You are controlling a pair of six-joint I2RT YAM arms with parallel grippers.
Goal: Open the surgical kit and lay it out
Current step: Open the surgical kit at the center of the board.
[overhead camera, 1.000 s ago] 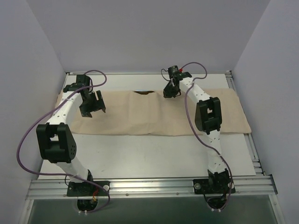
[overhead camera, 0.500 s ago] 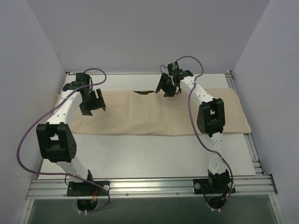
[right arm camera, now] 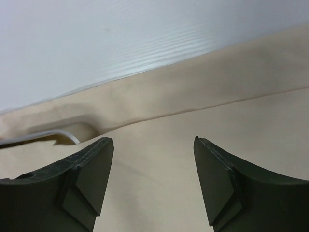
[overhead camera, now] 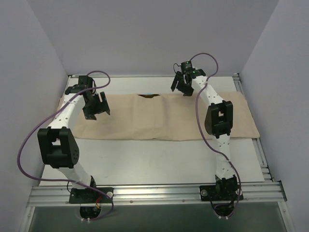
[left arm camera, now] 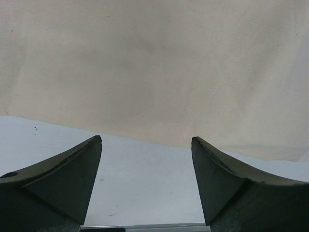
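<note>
The surgical kit's beige cloth wrap (overhead camera: 154,118) lies spread as a wide folded sheet across the far half of the table. At its far edge a small gap shows a bit of the steel tray (overhead camera: 148,95); its shiny rim (right arm camera: 53,136) peeks from under a fold. The instruments are hidden. My left gripper (overhead camera: 96,110) hovers open over the cloth's left end, its jaws (left arm camera: 146,139) wide above the cloth (left arm camera: 154,72) edge. My right gripper (overhead camera: 179,86) hangs open over the cloth's far edge, with nothing between its fingers (right arm camera: 152,139) and the cloth (right arm camera: 193,121) below them.
The white table top (overhead camera: 154,162) shows in front of the cloth. An aluminium rail (overhead camera: 154,193) carries both arm bases at the near edge. Pale walls close in on the left, right and back.
My right gripper has gone from shut to open and has drawn up and to the right along the cloth's far edge. The left arm has not moved.
</note>
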